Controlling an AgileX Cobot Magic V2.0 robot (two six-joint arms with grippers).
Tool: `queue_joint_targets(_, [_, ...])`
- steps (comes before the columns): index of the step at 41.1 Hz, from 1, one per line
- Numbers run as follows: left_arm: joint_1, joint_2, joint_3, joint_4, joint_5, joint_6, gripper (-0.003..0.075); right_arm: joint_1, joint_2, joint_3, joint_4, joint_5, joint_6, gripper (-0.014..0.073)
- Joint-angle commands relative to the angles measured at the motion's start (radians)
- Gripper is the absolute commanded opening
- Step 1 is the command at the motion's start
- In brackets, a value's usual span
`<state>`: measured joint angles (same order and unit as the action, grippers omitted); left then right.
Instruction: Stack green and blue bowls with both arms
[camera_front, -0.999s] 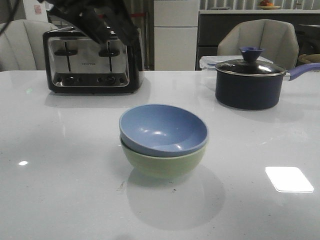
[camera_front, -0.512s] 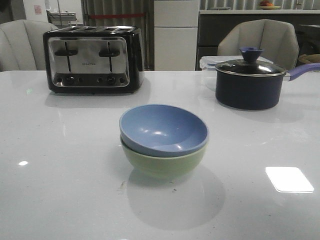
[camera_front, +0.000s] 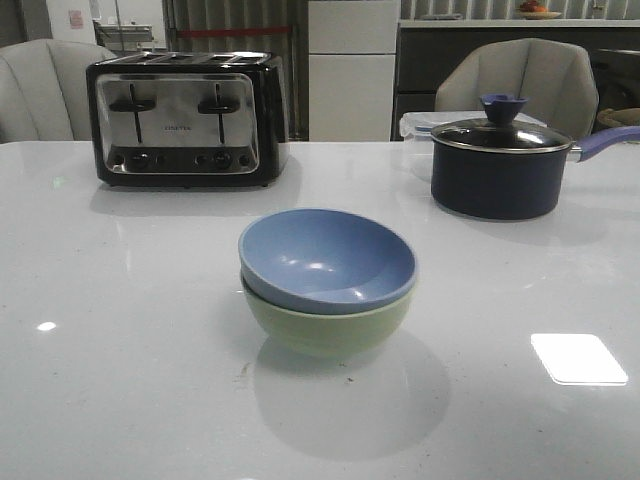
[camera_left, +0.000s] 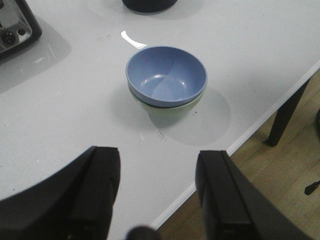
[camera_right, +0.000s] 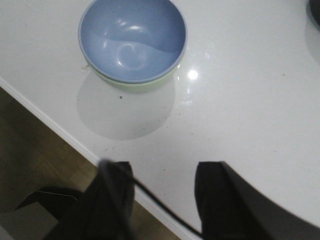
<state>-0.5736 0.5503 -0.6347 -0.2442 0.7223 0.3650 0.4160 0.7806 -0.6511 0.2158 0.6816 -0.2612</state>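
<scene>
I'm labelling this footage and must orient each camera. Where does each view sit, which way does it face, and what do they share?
Front view: low at the table's near side, facing forward over the blue bowl nested in the green bowl, toward the toaster and saucepan; no robot part shows.
Left wrist view: raised above the table edge, looking down; the open left hand frames the bowls.
Right wrist view: likewise above the edge, looking down past the open right hand.
Shared: all three show the stacked bowls.

Dim, flat overhead light. The white bench (camera_front: 120, 300) shows a bright rectangular glare patch right of the blue bowl (camera_front: 327, 258), a soft round shadow just before it; wrist views blur near the gripper fingers (camera_left: 95, 190).
</scene>
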Motion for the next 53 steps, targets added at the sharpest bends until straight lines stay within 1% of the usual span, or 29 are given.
queue_joint_targets(1, [-0.009,-0.001,-0.017,0.011,-0.069,-0.035,0.04,-0.003,-0.006,-0.028,-0.035,-0.054,-0.015,0.0416])
queue_joint_targets(6, [-0.009,-0.001,-0.013,0.09,-0.067,-0.148,0.0401,-0.003,-0.006,-0.028,-0.049,-0.053,-0.015,0.0416])
queue_joint_targets(8, [-0.009,-0.001,-0.013,0.104,-0.067,-0.161,0.04,-0.003,-0.006,-0.028,-0.049,-0.052,-0.015,0.0414])
queue_joint_targets(11, [-0.009,-0.001,-0.013,0.104,-0.067,-0.162,0.04,-0.003,-0.006,-0.028,-0.049,-0.049,-0.015,0.0374])
queue_joint_targets(14, [-0.009,-0.001,-0.013,0.104,-0.067,-0.162,0.038,-0.003,-0.006,-0.028,-0.049,-0.047,-0.015,0.028])
queue_joint_targets(17, [-0.009,-0.001,-0.013,0.104,-0.067,-0.162,0.0333,-0.003,-0.006,-0.028,-0.049,-0.045,-0.015,0.0181])
queue_joint_targets(18, [-0.009,-0.001,-0.013,0.104,-0.067,-0.162,0.0309,-0.003,-0.006,-0.028,-0.049,-0.045,-0.015,0.0145])
queue_joint_targets(23, [-0.009,-0.001,-0.013,0.104,-0.067,-0.162,0.019,-0.003,-0.006,-0.028,-0.049,-0.043,-0.015,0.0021])
queue_joint_targets(28, [-0.009,-0.001,-0.013,0.102,-0.067,-0.162,0.0088,-0.003,-0.006,-0.028,-0.049,-0.043,-0.015,0.0028])
queue_joint_targets(48, [-0.009,-0.001,-0.013,0.101,-0.069,-0.162,0.0093,-0.003,-0.006,-0.028,-0.049,-0.038,-0.015,0.0028])
queue_joint_targets(51, [-0.007,-0.027,-0.002,0.101,-0.08,-0.162,0.0093,-0.003,-0.006,-0.028,-0.049,-0.038,-0.015,0.0028])
queue_joint_targets(53, [0.014,-0.054,0.009,0.123,-0.084,-0.159,0.0093,-0.003,-0.006,-0.028,-0.049,-0.037,-0.015,0.0028])
